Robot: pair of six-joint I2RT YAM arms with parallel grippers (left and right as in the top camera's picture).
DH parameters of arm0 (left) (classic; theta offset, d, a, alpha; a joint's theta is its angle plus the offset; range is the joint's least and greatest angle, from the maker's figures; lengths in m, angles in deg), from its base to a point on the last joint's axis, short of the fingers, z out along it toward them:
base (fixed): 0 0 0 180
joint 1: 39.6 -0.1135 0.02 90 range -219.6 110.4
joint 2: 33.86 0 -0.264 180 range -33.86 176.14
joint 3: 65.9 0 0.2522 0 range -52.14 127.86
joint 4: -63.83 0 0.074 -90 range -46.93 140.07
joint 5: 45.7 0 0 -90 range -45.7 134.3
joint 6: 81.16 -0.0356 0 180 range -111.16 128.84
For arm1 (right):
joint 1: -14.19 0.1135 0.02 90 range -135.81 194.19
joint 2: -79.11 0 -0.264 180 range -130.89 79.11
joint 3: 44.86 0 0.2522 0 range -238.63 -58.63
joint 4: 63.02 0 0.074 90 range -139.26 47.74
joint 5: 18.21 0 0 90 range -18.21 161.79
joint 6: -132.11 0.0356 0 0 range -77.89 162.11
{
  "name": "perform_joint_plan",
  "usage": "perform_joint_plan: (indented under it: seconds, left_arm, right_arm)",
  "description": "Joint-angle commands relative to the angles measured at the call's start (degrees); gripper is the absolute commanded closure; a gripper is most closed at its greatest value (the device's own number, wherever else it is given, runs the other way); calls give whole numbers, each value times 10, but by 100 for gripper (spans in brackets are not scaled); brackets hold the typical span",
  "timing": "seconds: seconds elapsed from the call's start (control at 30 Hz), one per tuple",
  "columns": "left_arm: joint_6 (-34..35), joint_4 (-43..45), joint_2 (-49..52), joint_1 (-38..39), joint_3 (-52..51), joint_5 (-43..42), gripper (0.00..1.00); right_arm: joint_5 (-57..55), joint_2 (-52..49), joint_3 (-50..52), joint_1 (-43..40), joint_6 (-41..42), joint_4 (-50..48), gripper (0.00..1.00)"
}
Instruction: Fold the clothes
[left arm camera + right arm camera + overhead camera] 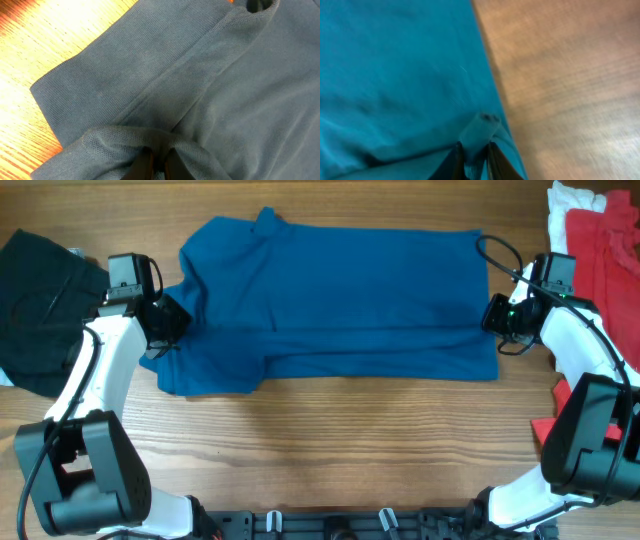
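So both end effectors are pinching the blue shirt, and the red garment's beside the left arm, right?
No: the overhead view shows the red garment beside the right arm. The left end effector and right end effector do pinch the blue shirt.

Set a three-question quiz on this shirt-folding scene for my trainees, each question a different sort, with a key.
1. True or false: the left fingers and right fingers each pinch the blue shirt.
2. Which lies at the table's far left? A black cloth; B white garment; C cardboard box.
3. Fill in: the red garment lies nearer the ___ fingers.
Key: 1 true; 2 A; 3 right.
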Motion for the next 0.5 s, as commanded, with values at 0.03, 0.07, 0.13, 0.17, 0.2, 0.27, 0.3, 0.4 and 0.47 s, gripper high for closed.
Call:
perform_joint_plan:
  seconds: [0.03,0.07,0.13,0.17,0.2,0.27,0.3,0.4,0.47]
  left_arm:
    - [6,0,4,-5,-2,12,91]
    - [6,-3,4,-5,-2,12,89]
    - [5,-10,4,-5,-2,12,84]
    - [5,-13,4,-5,-2,12,69]
    - [0,-15,4,-5,-2,9,46]
    - [-48,-16,-3,-5,1,-25,28]
    - [-65,-21,-12,-5,6,-39,28]
    - [-91,-31,-68,10,14,-94,34]
    - [-112,-41,-90,46,14,-97,40]
  right_arm:
    - [39,-11,1,2,47,-65,69]
    - [40,-11,1,2,60,-75,66]
    - [58,-10,0,2,57,-75,54]
    - [61,-8,-1,2,56,-66,53]
    - [61,-4,-2,2,55,-56,53]
    - [61,17,-9,2,39,-17,53]
    - [61,33,-9,2,27,7,54]
    - [61,59,-9,2,12,94,67]
    - [61,55,0,4,5,124,73]
